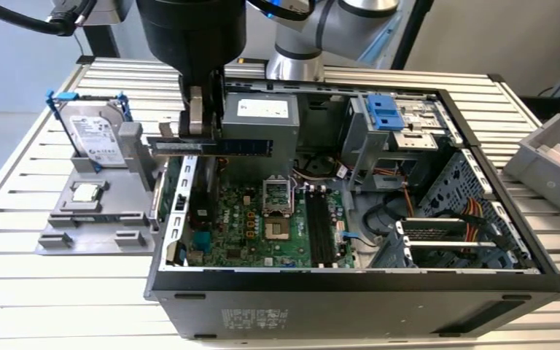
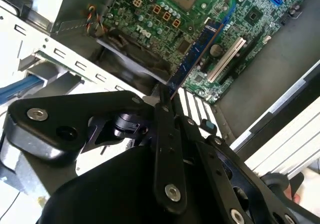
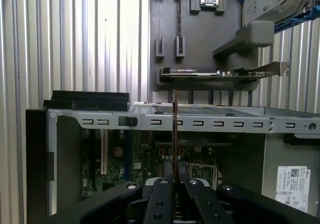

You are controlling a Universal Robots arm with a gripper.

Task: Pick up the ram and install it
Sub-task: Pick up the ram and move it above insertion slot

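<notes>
exterior view, taken from its left: on the slatted tabletop (image 1: pixel 17 182) a grey fixture (image 1: pixel 105 237) carries the hard drive (image 1: pixel 97 137) in its blue frame and a small processor chip (image 1: pixel 87 192). just beside the fixture, in the upper left of the frame, the gripper (image 1: pixel 205 135) hangs down with its fingers clamped on the flat faces of the ram (image 1: pixel 246 147), only a little left of the stick's middle. the ram stands on edge, one broad face toward this camera. its long axis runs left to right across the frame, and its longer end points toward the exterior view's right. it sits over the left wall of the open case (image 1: pixel 358 281), apparently held clear above the motherboard (image 1: pixel 241 219).

further right lie the black memory slots (image 1: pixel 319 222), which run from top to bottom of the frame, so the stick's length looks crosswise to them. doing this step well probably means keeping the stick level, bringing its long axis parallel to a slot, and keeping its contact edge facing down. the slightly off-centre grip may let the longer end sag or twist. at the far right sits a grey bin (image 1: pixel 553 157).

in the second wrist view the ram (image 2: pixel 192 59) reaches straight out from the gripper (image 2: pixel 162 103). in the first wrist view the ram (image 3: pixel 175 119) shows edge-on, rising from the gripper (image 3: pixel 175 169).
</notes>
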